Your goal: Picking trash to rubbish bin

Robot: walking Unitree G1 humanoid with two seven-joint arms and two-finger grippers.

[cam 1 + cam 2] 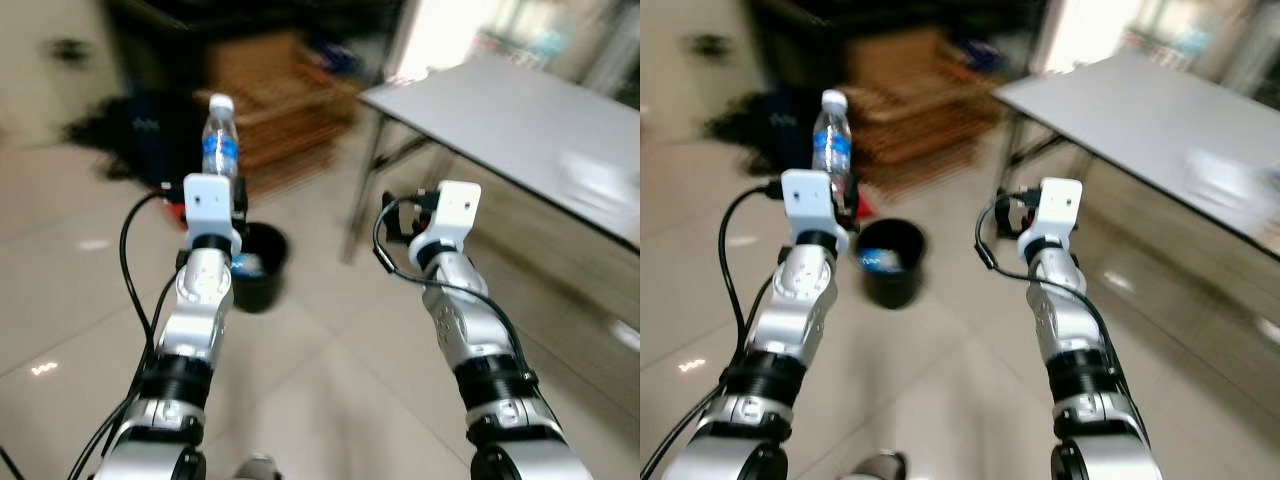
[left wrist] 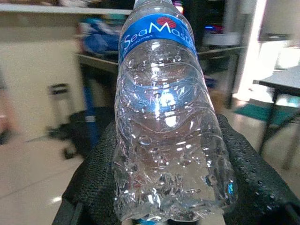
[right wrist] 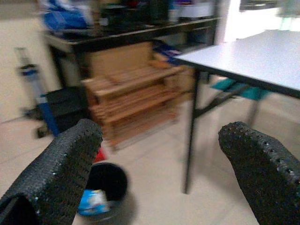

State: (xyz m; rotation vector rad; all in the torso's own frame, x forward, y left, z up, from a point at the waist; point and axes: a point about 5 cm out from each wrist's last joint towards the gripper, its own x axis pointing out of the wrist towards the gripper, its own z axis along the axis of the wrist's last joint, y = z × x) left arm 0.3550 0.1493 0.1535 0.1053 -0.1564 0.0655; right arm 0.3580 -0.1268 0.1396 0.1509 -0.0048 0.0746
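Note:
A clear plastic water bottle (image 1: 220,140) with a blue label and white cap stands upright in my left gripper (image 1: 235,205), which is shut on its lower part; up close the crinkled bottle (image 2: 164,122) sits between the black fingers (image 2: 248,164). A black round rubbish bin (image 1: 258,265) stands on the floor just beyond and below the left gripper, with blue-white trash (image 3: 93,201) inside the bin (image 3: 105,185). My right gripper (image 3: 161,164) is raised to the right of the bin, open, with nothing between its fingers (image 3: 262,164).
A grey table (image 1: 520,120) on metal legs (image 3: 190,140) stands to the right. Wooden slatted crates (image 3: 136,103) sit behind the bin under a dark bench (image 3: 140,30). The floor is light tile (image 1: 320,380). The eye views are blurred.

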